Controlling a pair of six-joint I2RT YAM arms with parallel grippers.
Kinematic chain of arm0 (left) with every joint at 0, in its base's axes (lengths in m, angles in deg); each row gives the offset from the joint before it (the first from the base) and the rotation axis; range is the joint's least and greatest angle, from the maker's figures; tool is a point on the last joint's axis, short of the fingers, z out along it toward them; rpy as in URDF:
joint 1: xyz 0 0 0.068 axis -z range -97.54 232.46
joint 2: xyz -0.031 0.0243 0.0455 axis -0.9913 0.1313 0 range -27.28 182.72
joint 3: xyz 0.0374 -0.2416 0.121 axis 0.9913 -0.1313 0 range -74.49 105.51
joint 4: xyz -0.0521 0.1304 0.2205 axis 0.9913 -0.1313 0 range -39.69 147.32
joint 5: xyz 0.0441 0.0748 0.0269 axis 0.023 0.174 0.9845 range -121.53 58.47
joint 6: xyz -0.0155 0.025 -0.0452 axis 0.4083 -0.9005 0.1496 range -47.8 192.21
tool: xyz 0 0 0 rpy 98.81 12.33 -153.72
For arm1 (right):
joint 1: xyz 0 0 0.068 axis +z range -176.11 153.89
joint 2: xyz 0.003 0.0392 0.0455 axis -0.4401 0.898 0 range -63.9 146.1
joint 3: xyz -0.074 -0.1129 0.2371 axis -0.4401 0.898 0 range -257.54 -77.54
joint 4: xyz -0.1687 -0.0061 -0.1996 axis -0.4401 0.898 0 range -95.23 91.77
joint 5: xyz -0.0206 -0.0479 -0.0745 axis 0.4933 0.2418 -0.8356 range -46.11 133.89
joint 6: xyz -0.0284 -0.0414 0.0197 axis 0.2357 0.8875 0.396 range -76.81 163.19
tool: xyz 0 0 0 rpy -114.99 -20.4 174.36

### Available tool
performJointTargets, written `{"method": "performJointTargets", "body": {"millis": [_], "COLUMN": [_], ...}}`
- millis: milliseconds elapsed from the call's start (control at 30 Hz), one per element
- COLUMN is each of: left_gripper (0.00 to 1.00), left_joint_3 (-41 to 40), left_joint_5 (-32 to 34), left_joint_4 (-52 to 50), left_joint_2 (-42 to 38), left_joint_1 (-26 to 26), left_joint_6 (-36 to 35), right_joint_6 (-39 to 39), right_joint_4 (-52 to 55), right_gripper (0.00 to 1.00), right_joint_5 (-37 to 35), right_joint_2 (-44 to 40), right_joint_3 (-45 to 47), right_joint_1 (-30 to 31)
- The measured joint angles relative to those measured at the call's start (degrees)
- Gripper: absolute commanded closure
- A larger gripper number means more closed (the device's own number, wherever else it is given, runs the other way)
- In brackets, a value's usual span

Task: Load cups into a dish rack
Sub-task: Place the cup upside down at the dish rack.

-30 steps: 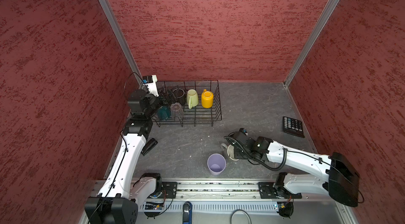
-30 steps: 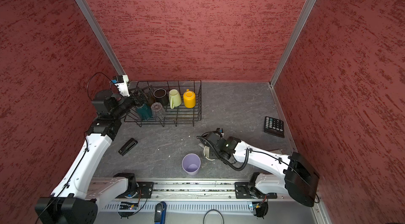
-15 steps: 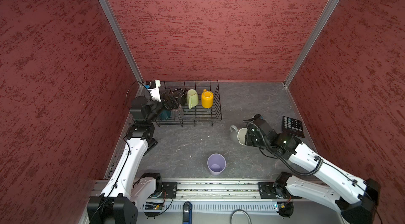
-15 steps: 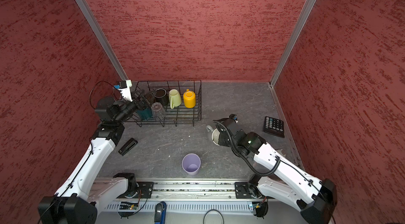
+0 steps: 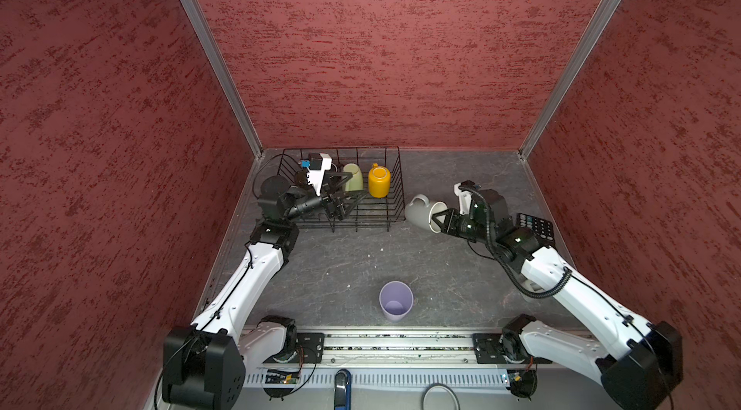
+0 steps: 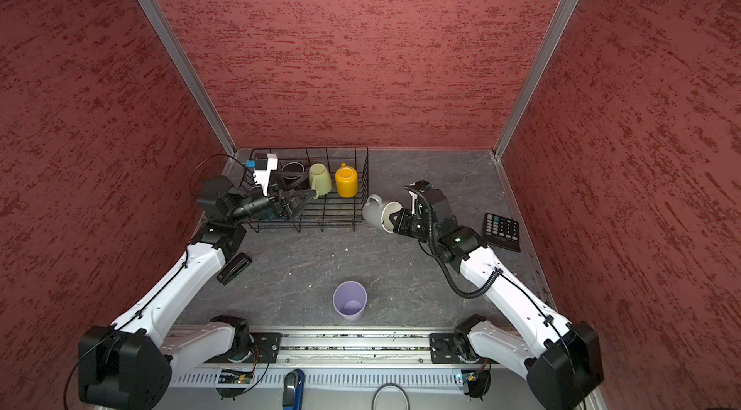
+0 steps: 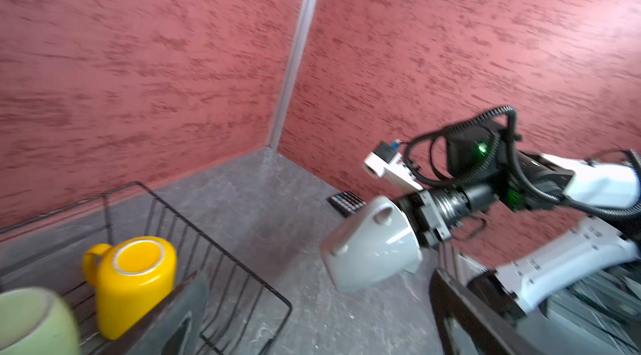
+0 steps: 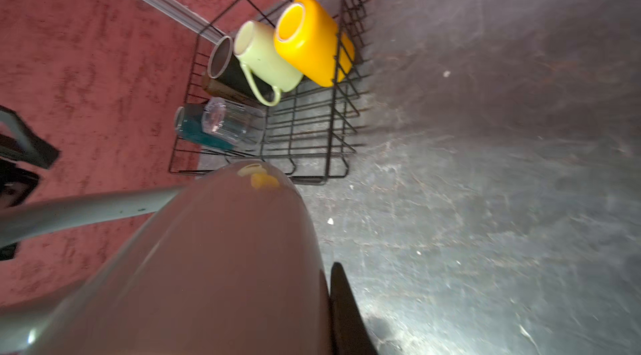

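Right gripper (image 5: 437, 221) is clamped on the rim of the grey mug (image 5: 418, 213), one finger inside its mouth. The mug is held on its side, clear of the floor, just outside the rack (image 5: 361, 224) at the end nearer the right arm. Left gripper (image 5: 344, 191) hangs over the rack, fingers wide apart, nothing between them. Yellow mug (image 5: 379, 180), green mug (image 5: 353, 178), black mug (image 8: 225, 65), teal mug (image 8: 192, 127) and glass (image 8: 232, 124) sit in the rack; lilac tumbler (image 5: 395, 302) stands upright on the floor, well apart.
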Motion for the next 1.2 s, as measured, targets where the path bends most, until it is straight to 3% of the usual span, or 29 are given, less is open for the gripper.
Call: {"method": "performJointTargets", "body": {"millis": [233, 533, 1200], "left_gripper": [0.00, 0.00, 0.00], "left_joint_3": [-0.61, -0.63, -1.81], "left_joint_5": [-6.43, -7.85, -12.13], "left_joint_4": [-0.31, 0.57, 9.70], "left_joint_2": [0.35, 4.31, 4.31], "left_joint_1": [5.35, 5.88, 6.47], "left_joint_6": [-4.44, -5.14, -2.62], "right_joint_6": [0.98, -0.15, -4.42], "right_joint_4": [-10.38, -20.74, -30.84], "right_gripper": [1.00, 1.00, 1.00], "right_joint_5": [13.11, 25.40, 31.47], "right_joint_2": [2.12, 2.29, 8.22], "right_joint_3": [-2.25, -2.34, -2.25], "right_joint_1": [-1.46, -1.46, 3.76]}}
